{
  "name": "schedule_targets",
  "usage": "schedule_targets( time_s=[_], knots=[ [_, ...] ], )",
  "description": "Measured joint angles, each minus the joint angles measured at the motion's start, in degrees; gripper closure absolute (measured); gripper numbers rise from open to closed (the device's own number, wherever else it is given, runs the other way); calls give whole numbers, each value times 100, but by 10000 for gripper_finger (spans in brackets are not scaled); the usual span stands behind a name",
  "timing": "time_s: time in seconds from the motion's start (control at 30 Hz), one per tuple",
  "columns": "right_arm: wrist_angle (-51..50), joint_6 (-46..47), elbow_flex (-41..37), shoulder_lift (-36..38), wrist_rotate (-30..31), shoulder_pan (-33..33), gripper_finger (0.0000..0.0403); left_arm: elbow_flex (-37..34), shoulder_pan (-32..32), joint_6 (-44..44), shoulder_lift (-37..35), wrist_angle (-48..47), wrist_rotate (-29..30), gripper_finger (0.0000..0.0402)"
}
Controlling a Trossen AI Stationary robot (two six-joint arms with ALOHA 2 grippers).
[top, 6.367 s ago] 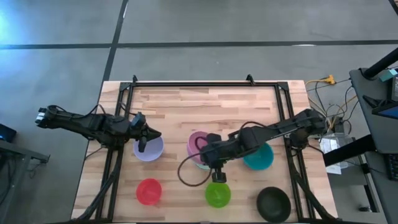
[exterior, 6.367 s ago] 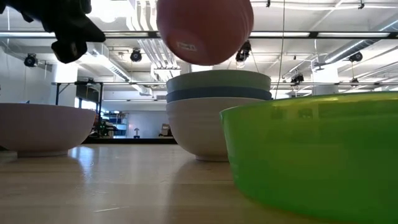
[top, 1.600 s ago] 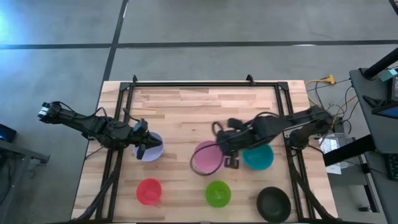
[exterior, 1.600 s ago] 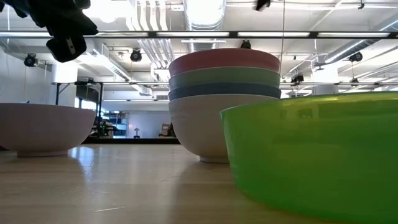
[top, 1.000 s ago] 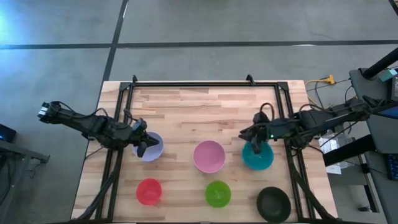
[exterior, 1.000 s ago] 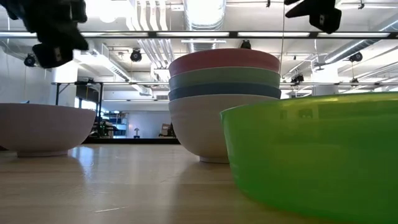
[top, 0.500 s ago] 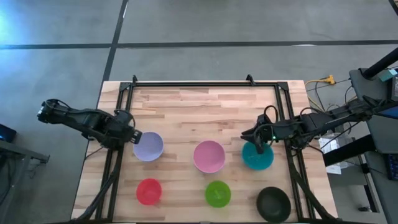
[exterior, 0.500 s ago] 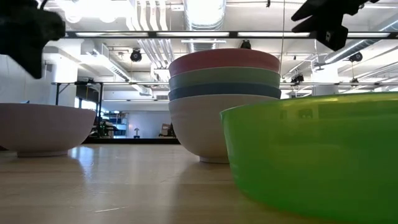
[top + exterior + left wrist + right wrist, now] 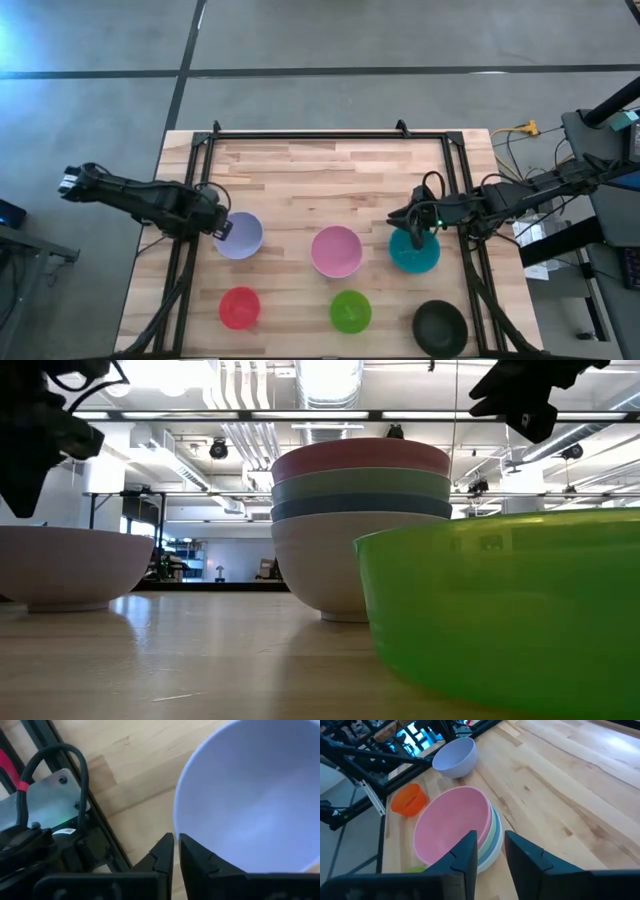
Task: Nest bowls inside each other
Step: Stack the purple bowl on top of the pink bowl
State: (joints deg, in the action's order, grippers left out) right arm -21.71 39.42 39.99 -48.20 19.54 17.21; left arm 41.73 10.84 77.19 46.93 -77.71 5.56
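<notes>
A nested stack (image 9: pixel 335 250) stands mid-table on its white bottom bowl, pink on top, with pale green and blue between (image 9: pixel 360 490). The lavender bowl (image 9: pixel 242 238), red bowl (image 9: pixel 240 307), bright green bowl (image 9: pixel 350 311), teal bowl (image 9: pixel 416 252) and black bowl (image 9: pixel 440 327) each sit alone on the wood. My left gripper (image 9: pixel 220 225) is at the lavender bowl's far-left rim (image 9: pixel 176 820), its fingers a narrow slit apart, one on each side of the rim. My right gripper (image 9: pixel 405 215) hangs open above the teal bowl's far-left edge. My left gripper (image 9: pixel 176 845) comes at the lavender bowl's far-left rim from above, one finger (image 9: pixel 197 857) over the inside and one (image 9: pixel 162 855) outside. The low view shows the fingertips (image 9: pixel 25 510) just above the rim line; I cannot tell whether they touch it.
A black metal frame (image 9: pixel 330 133) runs along the table's far edge and both sides, and its left rail (image 9: pixel 55 795) is close beside my left gripper. Bare wood spans the far half of the table. Cables and equipment (image 9: pixel 540 215) sit off the right edge.
My left gripper drew back from above the lavender bowl toward the table's left edge. It then returned to the bowl's far-left rim and came down, fingers pointing down. My right gripper set the pink bowl on top of the stack, then moved over the teal bowl. No other bowl moved.
</notes>
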Motion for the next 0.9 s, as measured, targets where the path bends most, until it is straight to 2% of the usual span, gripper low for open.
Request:
schedule_targets(
  time_s=[0.17, 0.3, 0.43, 0.6, 0.77, 0.9],
  knots=[
    [9, 0, 0, 28, -4, 0, 308, -98, -174, -314, -30, 169, -77, 389],
    [12, 24, 0, 42, -47, 0, 308, -98, -261, -659, -49, 219, 232, 377],
    [19, 44, 0, 58, -74, 0, 310, -98, -290, -952, -47, 311, 595, 344],
    [19, 44, 0, 60, -80, 0, 316, -142, -510, -1072, 30, 358, 693, 286],
    [19, 44, 0, 60, -78, 0, 319, -291, -1052, -1513, 164, 662, 468, 246],
    [20, 57, 0, 58, -78, 0, 317, -518, -1678, -2224, 289, 1042, -106, 236]
  ],
)
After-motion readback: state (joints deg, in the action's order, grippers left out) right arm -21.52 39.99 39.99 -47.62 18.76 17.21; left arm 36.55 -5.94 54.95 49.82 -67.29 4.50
